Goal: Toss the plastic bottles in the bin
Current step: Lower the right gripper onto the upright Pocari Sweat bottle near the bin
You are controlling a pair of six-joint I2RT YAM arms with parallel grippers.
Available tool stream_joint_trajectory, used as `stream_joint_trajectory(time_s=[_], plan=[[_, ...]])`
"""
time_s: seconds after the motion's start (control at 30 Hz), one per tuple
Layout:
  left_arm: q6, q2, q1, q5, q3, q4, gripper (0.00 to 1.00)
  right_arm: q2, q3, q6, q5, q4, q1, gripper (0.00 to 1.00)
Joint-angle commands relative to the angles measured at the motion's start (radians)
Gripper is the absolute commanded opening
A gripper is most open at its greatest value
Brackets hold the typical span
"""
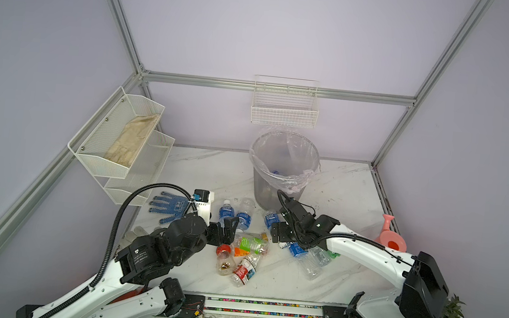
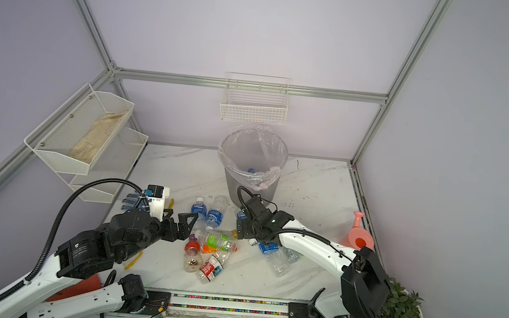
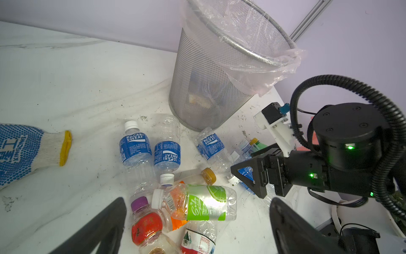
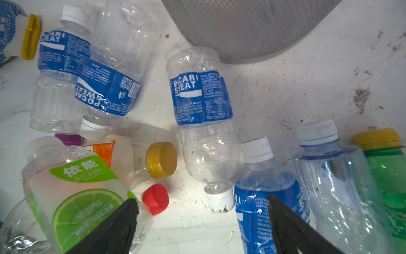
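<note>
**Bin** (image 1: 261,192): grey mesh with a clear liner, upright at the back of the table (image 1: 339,187). A blue cap shows inside the liner, so at least one bottle is already in.

**Bottles** (image 1: 226,211): about a dozen, lying flat on the table and spread from the bin's foot out toward the arms. None is held.

**Blue bottle** (image 4: 202,99): judged the next pick. Its base lies almost at the bin's foot, its long axis runs straight away from the bin, and its white cap is at the far end.

**Right gripper** (image 4: 202,200): jaws spread and empty, low over the table. The blue bottle's cap end lies between the fingertips. The long axis crosses the line between the jaws, so closing should pinch across the neck. This is the nearer arm, with the bin just beyond.

**Left gripper** (image 3: 197,206): jaws spread and empty, above the green-label bottle (image 3: 206,202), which is farther from the bin. That bottle's long axis runs along the line between the jaws, so a wrist turn looks needed first.

**Glove** (image 1: 167,205): off to the bin's side, not part of the task.
</note>
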Motion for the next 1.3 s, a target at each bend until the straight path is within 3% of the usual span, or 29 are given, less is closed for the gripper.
stream_joint_trajectory(time_s=[0.0,1.07,1.27], plan=[[-0.029,-0.024,-0.003,0.009,-0.042,0.003,1.00,0.030,0.030,-0.006,0.027,0.011,0.007,0.92],[-0.086,-0.079,-0.006,0.052,-0.086,-0.072,0.98,0.364,0.194,-0.060,0.111,0.015,0.007,0.84],[-0.091,-0.082,-0.006,0.052,-0.094,-0.078,0.98,0.405,0.207,-0.076,0.148,0.002,0.009,0.77]])
